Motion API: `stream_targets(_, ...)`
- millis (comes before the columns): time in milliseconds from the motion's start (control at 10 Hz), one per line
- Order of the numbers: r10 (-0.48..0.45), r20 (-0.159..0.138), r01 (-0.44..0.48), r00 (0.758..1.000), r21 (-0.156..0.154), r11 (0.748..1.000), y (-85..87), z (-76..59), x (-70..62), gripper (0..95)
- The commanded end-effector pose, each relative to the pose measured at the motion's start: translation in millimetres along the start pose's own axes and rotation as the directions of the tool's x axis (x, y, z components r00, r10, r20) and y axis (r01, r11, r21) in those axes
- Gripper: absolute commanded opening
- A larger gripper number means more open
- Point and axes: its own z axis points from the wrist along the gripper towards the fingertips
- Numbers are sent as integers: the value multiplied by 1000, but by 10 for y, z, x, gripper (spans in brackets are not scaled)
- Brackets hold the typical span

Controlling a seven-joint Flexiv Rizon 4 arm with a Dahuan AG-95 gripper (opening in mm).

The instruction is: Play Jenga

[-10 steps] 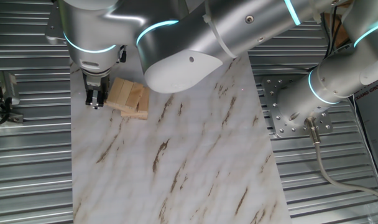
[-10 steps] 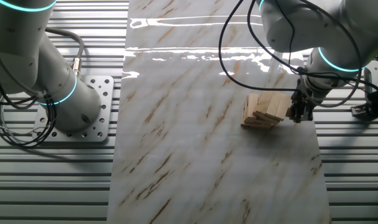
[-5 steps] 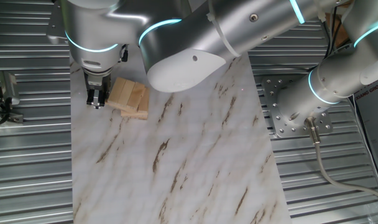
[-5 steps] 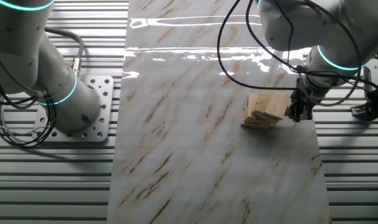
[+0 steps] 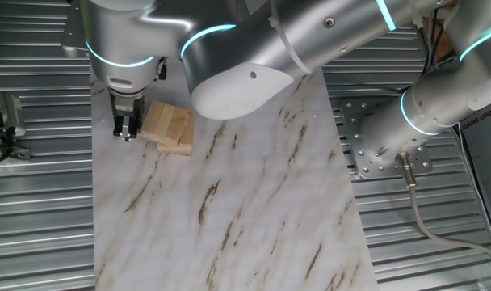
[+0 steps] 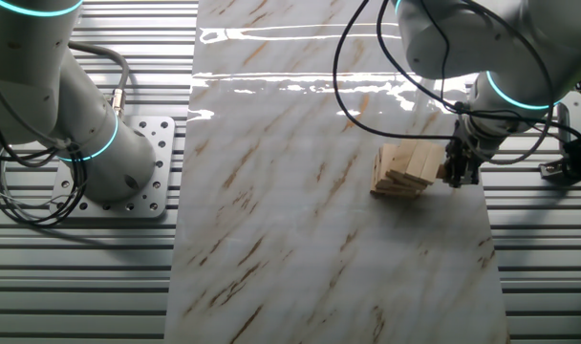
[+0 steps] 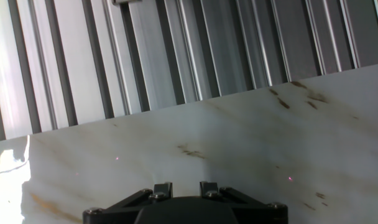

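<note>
The Jenga point(image 5: 169, 127) is a small, low stack of pale wood blocks on the marble board near its far left corner. It also shows in the other fixed view point(image 6: 405, 167), with its layers slightly askew. My gripper point(image 5: 126, 132) points down right beside the stack's outer side, at block height, with its dark fingers close together and nothing between them. In the other fixed view the gripper point(image 6: 457, 176) touches or nearly touches the stack's right end. The hand view shows only the gripper body, the marble and the ribbed metal; the stack is out of that view.
The marble board point(image 5: 229, 210) lies on a ribbed metal table point(image 5: 35, 210). The board's edge is close beside the gripper. A second arm's base point(image 6: 118, 162) stands beside the board. A small metal fixture point(image 5: 7, 121) sits off the board.
The gripper has edged very slightly toward the stack's side. The stack looks almost unmoved.
</note>
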Motion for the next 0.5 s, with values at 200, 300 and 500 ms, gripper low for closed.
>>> stream_targets(200, -3, -3, 3, 1000, -3, 1000, 3, -15, 16, 0)
stream_targets(300, -6, -3, 6, 1000, -5, 1000, 4, -16, 21, 0)
stream_targets(500, -12, -7, 12, 1000, -10, 1000, 2, -13, 32, 0)
